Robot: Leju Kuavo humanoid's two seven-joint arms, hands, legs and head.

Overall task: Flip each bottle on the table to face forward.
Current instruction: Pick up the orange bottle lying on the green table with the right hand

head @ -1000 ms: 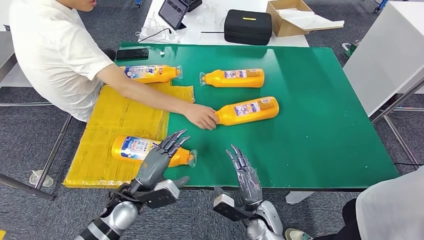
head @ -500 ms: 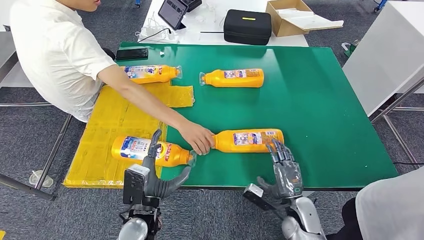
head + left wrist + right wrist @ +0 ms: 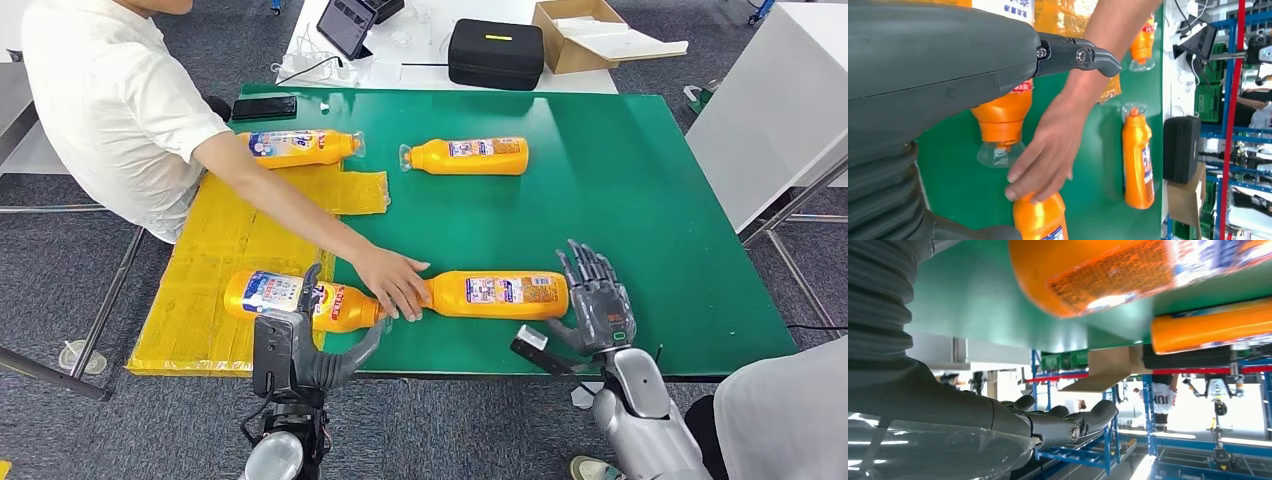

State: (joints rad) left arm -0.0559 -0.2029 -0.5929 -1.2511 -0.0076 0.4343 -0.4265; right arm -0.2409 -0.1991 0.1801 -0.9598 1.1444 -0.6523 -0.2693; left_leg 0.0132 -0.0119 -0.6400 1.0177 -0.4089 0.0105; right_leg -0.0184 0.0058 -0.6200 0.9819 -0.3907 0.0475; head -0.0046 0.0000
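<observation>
Four orange bottles lie on their sides on the green table [image 3: 650, 200]. The front centre bottle [image 3: 505, 294] has a person's hand [image 3: 392, 283] on its neck. My right hand [image 3: 597, 305] hovers open, fingers spread, just beyond that bottle's base [image 3: 1108, 275], not touching it. The front left bottle [image 3: 290, 299] lies on the yellow mat [image 3: 220, 240], cap [image 3: 998, 152] pointing at the person's hand [image 3: 1048, 150]. My left hand [image 3: 300, 345] is open at the table's front edge, just before that bottle, holding nothing. Two more bottles lie at the back left [image 3: 300, 147] and back centre [image 3: 465, 156].
The person in a white shirt [image 3: 110, 100] leans in from the left, forearm across the mat. A phone [image 3: 264, 107] lies at the back left corner. Behind stand a black case [image 3: 495, 52], a tablet [image 3: 347, 24] and a cardboard box [image 3: 590, 35]. Another person's clothing [image 3: 790, 420] shows lower right.
The person slid the front centre bottle nearer to the front edge and turned it level. My right hand swung right to its base. My left hand pulled back to the table edge.
</observation>
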